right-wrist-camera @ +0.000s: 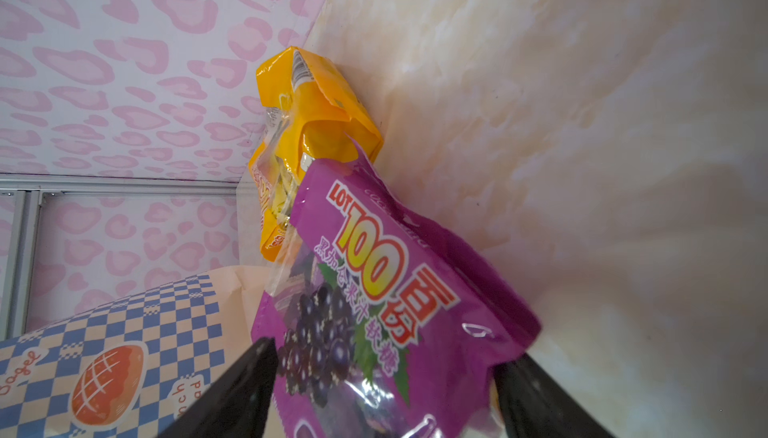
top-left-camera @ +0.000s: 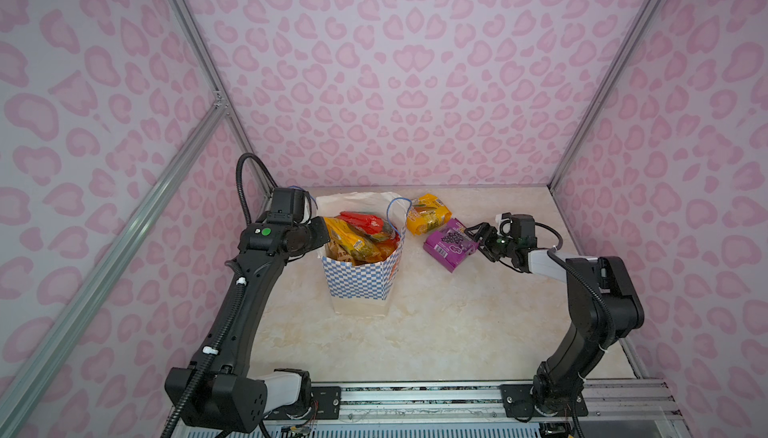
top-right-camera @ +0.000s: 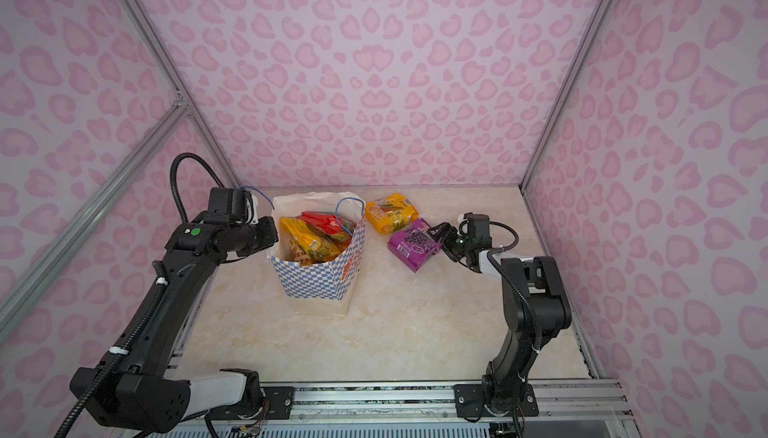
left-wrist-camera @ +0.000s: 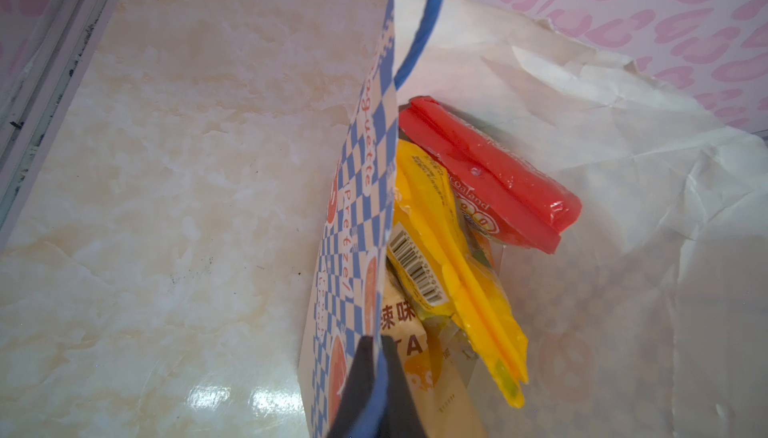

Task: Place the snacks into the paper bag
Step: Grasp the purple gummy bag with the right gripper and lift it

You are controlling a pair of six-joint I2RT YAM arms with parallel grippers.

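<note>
The paper bag (top-left-camera: 361, 286) (top-right-camera: 311, 282) stands open at mid-table, holding a red packet (left-wrist-camera: 486, 174), yellow packets (left-wrist-camera: 457, 273) and a tan chip bag (left-wrist-camera: 415, 332). My left gripper (top-left-camera: 321, 242) (left-wrist-camera: 380, 373) is shut on the bag's left rim, pinching the paper and its blue cord. Right of the bag, a purple grape packet (top-left-camera: 446, 244) (right-wrist-camera: 374, 311) lies on the table and partly overlaps a yellow packet (top-left-camera: 428, 213) (right-wrist-camera: 307, 136). My right gripper (top-left-camera: 478, 236) (right-wrist-camera: 386, 394) is open, with one black finger on each side of the purple packet's near end.
Pink patterned walls with aluminium posts close in the marble-look table (top-left-camera: 436, 332) on three sides. The back wall runs just behind the bag and the yellow packet. The arm bases sit on a metal rail (top-left-camera: 415, 398) at the front edge.
</note>
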